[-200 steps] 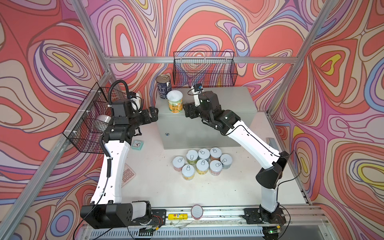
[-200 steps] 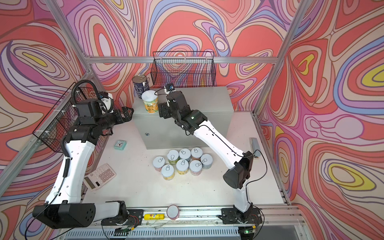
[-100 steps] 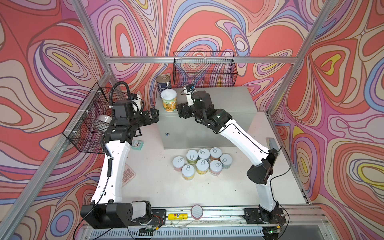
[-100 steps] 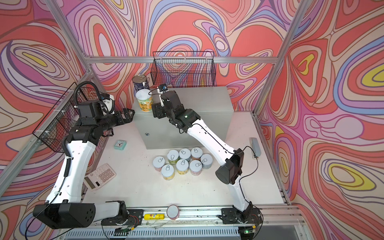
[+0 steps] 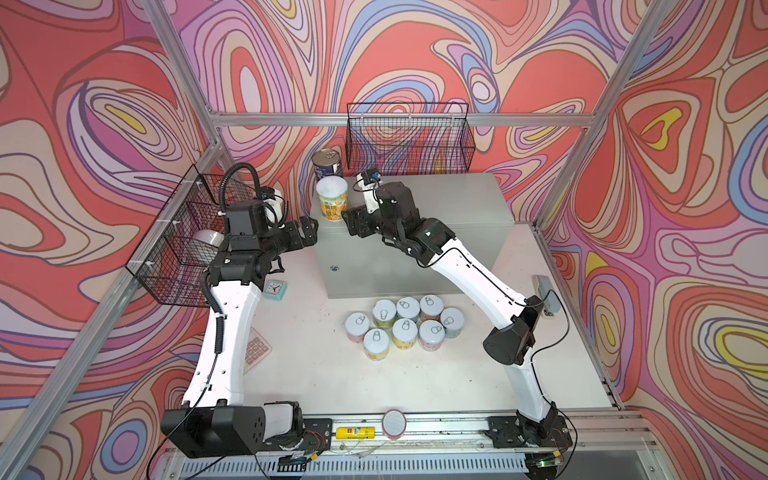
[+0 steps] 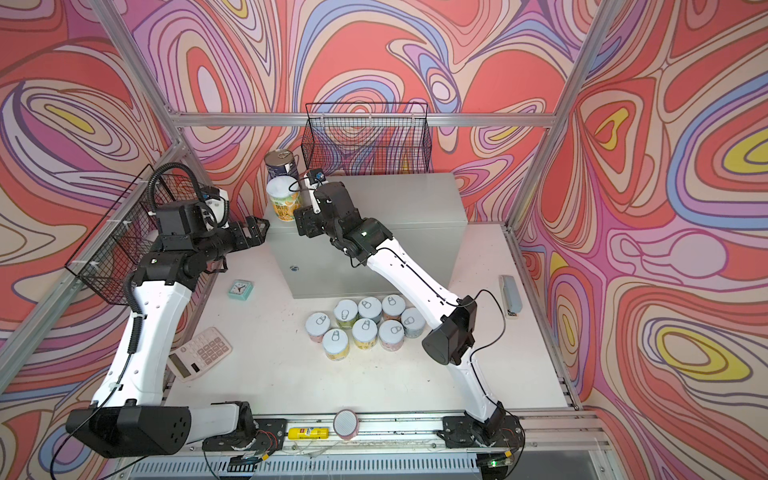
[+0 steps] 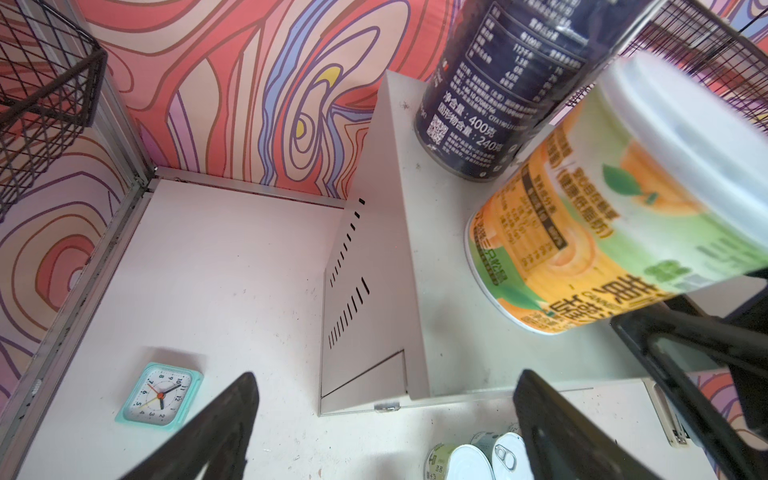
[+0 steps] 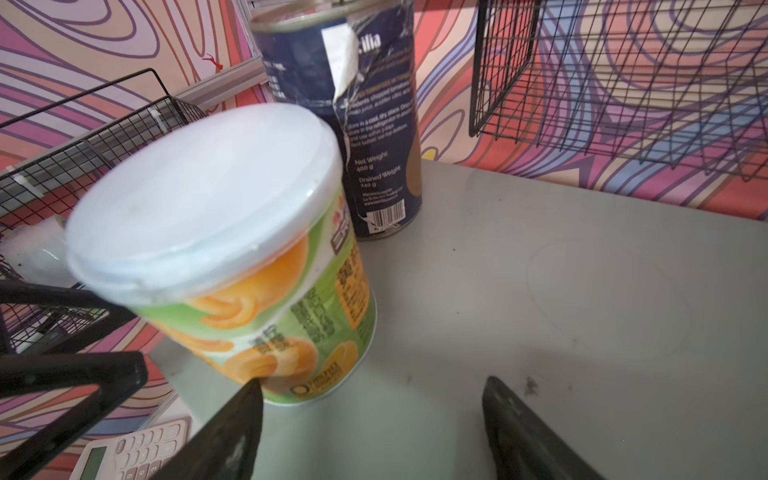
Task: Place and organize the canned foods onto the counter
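Reading "Net Weight 400 g", dark blue can (image 8: 374,124), orange-labelled can (image 8: 270,324) beside

Ten tins in all: eight short tins (image 5: 405,332) clustered at 6 o'clock of the raised grey surface (image 5: 457,199), two tall ones at its 10 o'clock corner, a yellow-orange tin (image 5: 332,201) and a dark blue tin (image 5: 327,165). Two wire baskets, a 12 o'clock basket (image 5: 409,141) and a 9 o'clock basket (image 5: 174,249). One clock (image 5: 275,289), one calculator (image 6: 199,353), one yellow tube (image 5: 355,432), one round disc (image 5: 394,423).
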Available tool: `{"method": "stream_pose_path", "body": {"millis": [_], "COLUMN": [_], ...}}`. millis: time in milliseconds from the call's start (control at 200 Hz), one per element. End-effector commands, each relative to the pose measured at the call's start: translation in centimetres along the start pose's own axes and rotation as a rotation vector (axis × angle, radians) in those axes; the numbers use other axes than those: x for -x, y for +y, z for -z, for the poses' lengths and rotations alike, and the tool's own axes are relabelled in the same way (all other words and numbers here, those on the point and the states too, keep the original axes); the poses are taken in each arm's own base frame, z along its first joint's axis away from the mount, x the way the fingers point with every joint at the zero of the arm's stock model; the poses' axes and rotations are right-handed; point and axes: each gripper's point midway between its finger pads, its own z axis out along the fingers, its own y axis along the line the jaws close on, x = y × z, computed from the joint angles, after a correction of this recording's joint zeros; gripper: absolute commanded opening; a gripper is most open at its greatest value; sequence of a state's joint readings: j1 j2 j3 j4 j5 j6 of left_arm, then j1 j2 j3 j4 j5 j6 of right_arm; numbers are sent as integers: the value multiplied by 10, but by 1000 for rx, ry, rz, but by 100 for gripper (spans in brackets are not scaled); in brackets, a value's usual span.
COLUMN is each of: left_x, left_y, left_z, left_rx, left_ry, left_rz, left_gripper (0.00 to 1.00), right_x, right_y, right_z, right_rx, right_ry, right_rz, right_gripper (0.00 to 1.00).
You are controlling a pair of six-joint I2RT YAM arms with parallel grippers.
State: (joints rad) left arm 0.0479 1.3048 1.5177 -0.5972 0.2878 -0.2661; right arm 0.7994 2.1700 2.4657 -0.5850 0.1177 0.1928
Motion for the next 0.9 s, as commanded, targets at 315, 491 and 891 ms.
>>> {"method": "stream_pose_path", "body": {"millis": [315, 491, 891], "left_x": [2, 1, 1], "left_y": [4, 4, 5], "left_z": [-4, -5, -6], "left_rx": [11, 10, 15], "left_ry": [-13, -11, -12], "left_rz": [-2, -2, -4], "left_gripper": [97, 97, 97], "right_x": [4, -1, -1], "right_y": [-24, -26, -15], "right_z": [7, 1, -13], "right_rx": [-144, -156, -97], "right_ry": [-19, -21, -28], "right_rz": [39, 38, 27], "right_gripper": [86, 87, 86]}}
